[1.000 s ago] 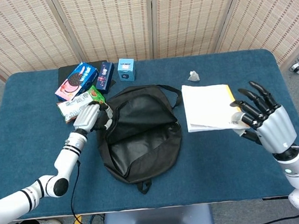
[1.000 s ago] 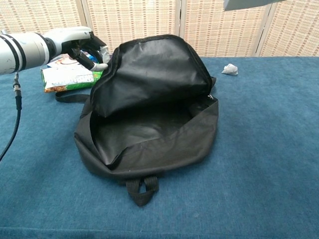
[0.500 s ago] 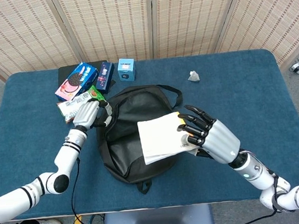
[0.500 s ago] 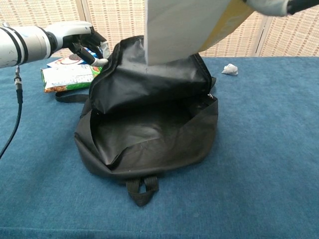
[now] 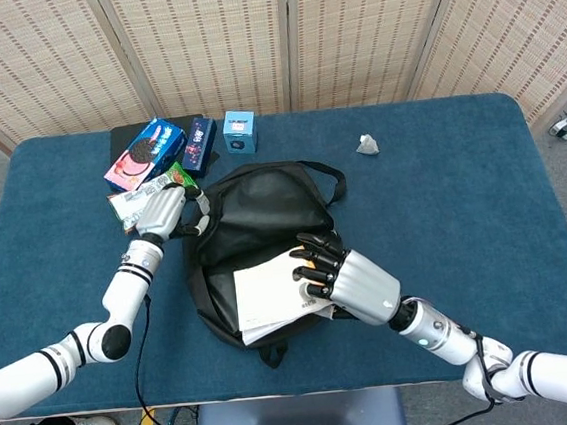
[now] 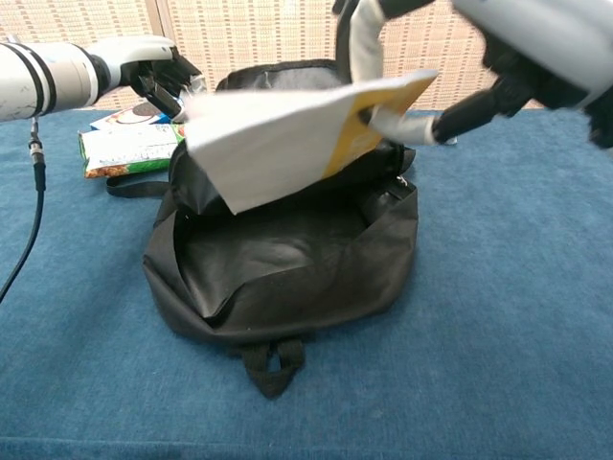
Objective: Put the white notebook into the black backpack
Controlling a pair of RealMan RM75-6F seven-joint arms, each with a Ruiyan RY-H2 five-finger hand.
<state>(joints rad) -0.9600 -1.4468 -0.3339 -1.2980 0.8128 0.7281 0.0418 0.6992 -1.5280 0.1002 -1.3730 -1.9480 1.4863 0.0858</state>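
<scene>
A blue table [image 5: 463, 195] is set before woven screens. Above the bag's mouth, the white notebook [image 5: 270, 296] is held flat by the right hand [image 5: 345, 282], apparently so it can be slid inside. The black backpack [image 5: 264, 214] is kept open by the left hand [image 5: 161, 212], which grips its upper edge. Snack boxes [image 5: 147, 153] lie behind.

Blue cloth-covered table [image 5: 444, 207], pink-and-blue cookie package [image 5: 144, 153] touching a dark blue box [image 5: 199, 143], small light-blue box [image 5: 240, 132] just beside it, green-and-white snack packet [image 5: 142, 200] near the cookies, crumpled white paper scrap [image 5: 367, 145] well apart, woven folding screen [image 5: 276, 32] behind
</scene>
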